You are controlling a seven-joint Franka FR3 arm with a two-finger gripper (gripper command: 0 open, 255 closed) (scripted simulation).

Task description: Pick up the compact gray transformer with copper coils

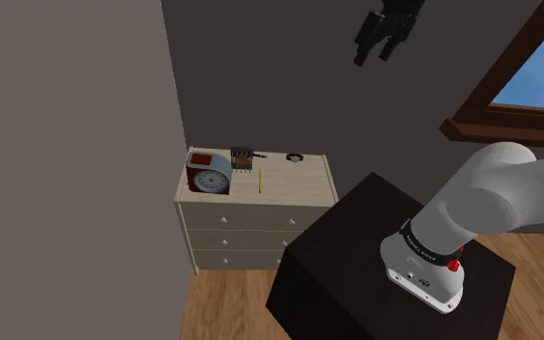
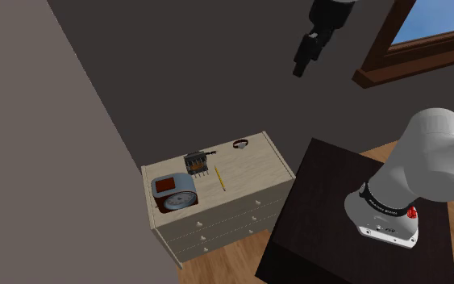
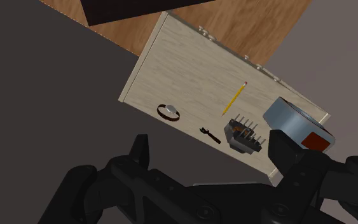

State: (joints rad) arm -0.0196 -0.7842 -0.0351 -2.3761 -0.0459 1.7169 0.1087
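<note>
Five items occupy the top of a pale chest of drawers [image 1: 260, 227] set against the wall. The task item, a small grey transformer [image 1: 243, 158] with upright fins and a copper-coloured core, stands near the back edge. A round grey dial-faced unit [image 1: 211, 177] with a red-brown box sits just beside it. A yellow pencil [image 1: 259, 181] lies in front of the transformer, close to it. A small black wrench [image 3: 210, 134] and a dark wristband [image 1: 295, 156] lie further along the back edge.

The claw [image 1: 372, 56] hangs high above the chest, well apart from everything on it. Its fingers are spread and hold nothing.

Assessment: the task is at the approach stage; no contact has been made.

Risks noted:
- A long descent is needed, and a small aiming error could put a finger on the dial-faced unit, which crowds one side of the transformer.
- The wrench lies near the other side and could be swept off the back edge.
- The fins look uneven, so closing across them may let the transformer twist or slip.
- The wall is close behind, which limits room for the hand.
</note>
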